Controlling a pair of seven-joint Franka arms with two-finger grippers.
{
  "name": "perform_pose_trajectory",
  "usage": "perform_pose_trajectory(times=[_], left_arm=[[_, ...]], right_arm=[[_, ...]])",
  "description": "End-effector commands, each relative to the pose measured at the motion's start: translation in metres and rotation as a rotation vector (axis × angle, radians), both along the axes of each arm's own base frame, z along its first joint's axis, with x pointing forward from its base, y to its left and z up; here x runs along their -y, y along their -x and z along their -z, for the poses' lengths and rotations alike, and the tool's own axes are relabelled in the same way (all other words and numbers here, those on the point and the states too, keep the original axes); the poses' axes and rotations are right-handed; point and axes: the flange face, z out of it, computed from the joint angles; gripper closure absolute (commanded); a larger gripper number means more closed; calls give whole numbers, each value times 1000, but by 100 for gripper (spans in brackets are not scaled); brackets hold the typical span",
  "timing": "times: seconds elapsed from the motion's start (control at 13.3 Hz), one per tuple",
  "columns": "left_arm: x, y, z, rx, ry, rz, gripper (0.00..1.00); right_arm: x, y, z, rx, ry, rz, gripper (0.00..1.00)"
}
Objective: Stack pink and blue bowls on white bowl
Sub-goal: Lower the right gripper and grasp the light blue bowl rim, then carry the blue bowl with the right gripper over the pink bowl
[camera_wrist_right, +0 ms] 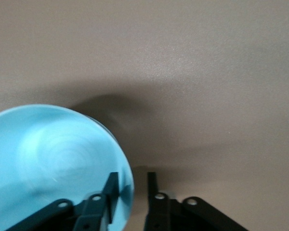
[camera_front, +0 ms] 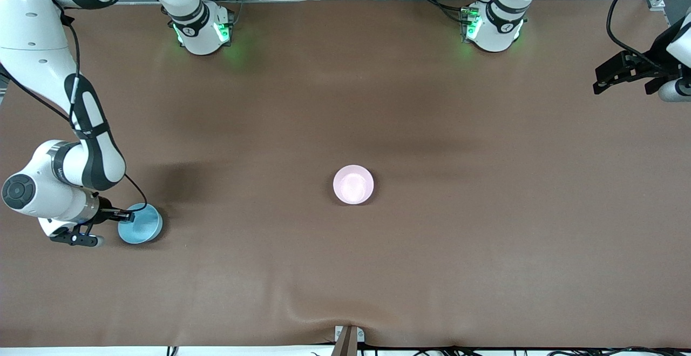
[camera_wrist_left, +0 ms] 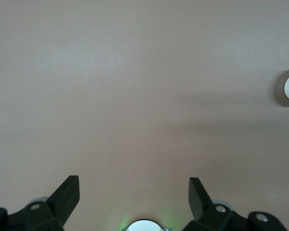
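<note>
Surface: brown cloth table [camera_front: 432,269], with the robot bases along its far edge and a small wrinkle at the near edge.
Blue bowl: the blue bowl [camera_front: 140,223] sits upright on the cloth at the right arm's end of the table, nearer the front camera than the pink bowl and well apart from it.
Pink bowl: the pink bowl [camera_front: 353,185] stands mouth up around the middle of the table. It looks nested in something pale, which I take to be the white bowl, but I cannot tell for sure.
Right gripper: the right gripper [camera_wrist_right: 133,187] is low at the blue bowl's rim, one finger inside and one outside, closing on the wall but not yet gripping the blue bowl.
Left gripper: the left gripper [camera_wrist_left: 134,192] hangs over bare cloth at the left arm's end, fingers spread wide, holding nothing; that arm waits.
Progress: I judge the pink bowl's part likely done. The blue bowl is not yet lifted, carried or set on top.
Heading: both bowls are round with no long axis across the table; each opens straight up.
</note>
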Motion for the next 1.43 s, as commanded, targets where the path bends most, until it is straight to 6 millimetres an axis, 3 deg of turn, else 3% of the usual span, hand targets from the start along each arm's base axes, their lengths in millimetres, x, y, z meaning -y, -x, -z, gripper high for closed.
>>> perform_pose_trajectory(times=[0.0,0.3,0.45,0.68,0.9,1.36], left_arm=[[1,2,-3,2,11,6,0],[-2,1,-2,1,10,-3,0],[-2,0,-1,-4,10,1,0],[4,0,-1,-2,11,8,0],[4,0,-1,-3,11,12,0],[4,0,-2,-1,12,23,0]], right_arm=[[2,-3,-2,19,-6,3,100],[-17,-11,-33,54,-5,-18,100],[-47,-14,-60,44,-17,-56,100],[-125,-15,-101,31,-43,5,100],[-207,-11,-118,27,-77,83,100],[-389,37,-144,-50,-165,253,100]])
